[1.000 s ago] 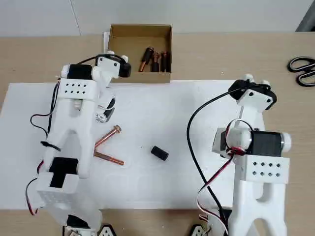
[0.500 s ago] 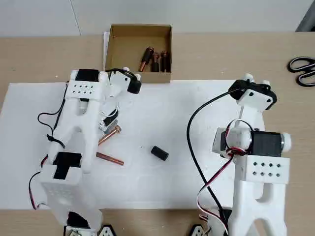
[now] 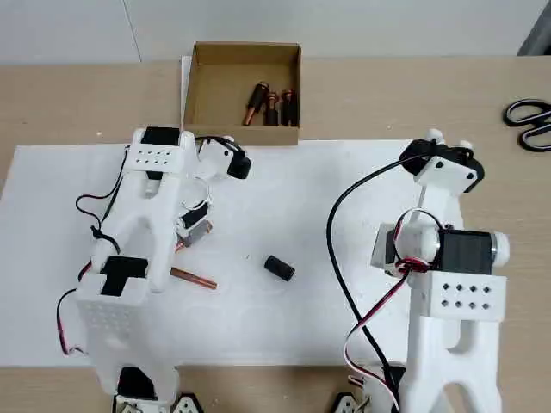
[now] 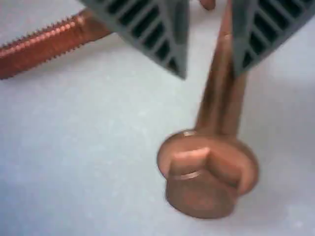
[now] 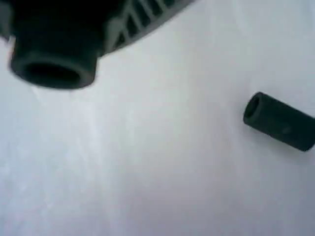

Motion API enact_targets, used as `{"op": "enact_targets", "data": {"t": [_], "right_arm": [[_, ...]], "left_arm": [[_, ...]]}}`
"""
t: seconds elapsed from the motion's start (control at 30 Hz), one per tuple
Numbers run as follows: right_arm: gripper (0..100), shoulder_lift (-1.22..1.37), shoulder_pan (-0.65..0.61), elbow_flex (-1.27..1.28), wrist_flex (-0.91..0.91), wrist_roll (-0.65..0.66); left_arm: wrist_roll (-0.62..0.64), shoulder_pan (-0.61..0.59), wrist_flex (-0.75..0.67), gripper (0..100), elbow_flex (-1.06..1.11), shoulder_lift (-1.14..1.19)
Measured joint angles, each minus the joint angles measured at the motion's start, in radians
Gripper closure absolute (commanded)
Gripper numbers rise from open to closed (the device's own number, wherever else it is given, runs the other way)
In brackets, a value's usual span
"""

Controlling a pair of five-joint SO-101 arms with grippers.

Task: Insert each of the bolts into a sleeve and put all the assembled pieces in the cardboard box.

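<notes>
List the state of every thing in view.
left claw: open around the near bolt
near bolt: lying flat, ungripped
other bolt: lying loose, no sleeve
right claw: shut on held sleeve
loose sleeve: on its side, empty
cardboard box: open, three assembled pieces inside

Your left arm (image 3: 142, 228) and right arm (image 3: 452, 344) are built alike: chunky white printed shells with forked links, black servo blocks (image 3: 469, 249) set into the joints, and a flat plate (image 3: 461, 297) drilled with two rows of small holes. A long black cable (image 3: 331, 241) loops along the right one beside thin red and white wires (image 3: 379, 314), and black and red leads (image 3: 79, 205) hang off the left. Up close, the left arm's fingers (image 4: 147, 24) are grey with ribbed faces, probably printed plastic, though that view is too soft to be sure.
</notes>
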Motion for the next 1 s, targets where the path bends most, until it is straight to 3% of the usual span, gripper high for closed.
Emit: {"op": "enact_targets", "data": {"t": [1.0], "right_arm": [[99.5,0.000,0.000,0.035,-0.031,0.000]], "left_arm": [[-0.040,0.052,-0.089,91,-0.025,0.074]]}}
